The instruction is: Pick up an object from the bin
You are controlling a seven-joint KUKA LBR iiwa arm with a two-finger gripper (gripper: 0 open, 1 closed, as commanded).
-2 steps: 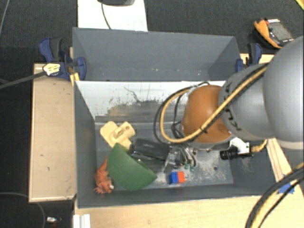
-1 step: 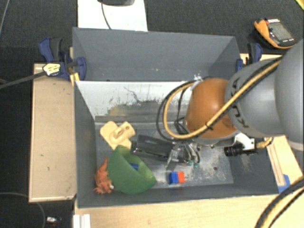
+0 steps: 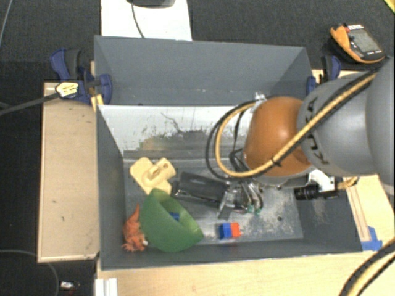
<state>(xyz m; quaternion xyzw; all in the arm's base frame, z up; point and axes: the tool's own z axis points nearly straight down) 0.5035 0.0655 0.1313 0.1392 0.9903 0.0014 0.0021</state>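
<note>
My gripper [image 3: 235, 203] hangs low over the middle of the bin floor, under the orange dome. Just left of it lies a dark, flat oblong thing [image 3: 199, 188], its right end reaching up to the fingers. A small blue and orange block [image 3: 229, 230] lies just below the gripper on the floor, apart from it. Whether anything sits between the fingers cannot be told.
A green bowl-like thing [image 3: 165, 222] lies tipped at the front left, with an orange furry toy [image 3: 132, 232] beside it. A cream wooden piece [image 3: 152, 172] lies behind them. The arm covers the bin's right part.
</note>
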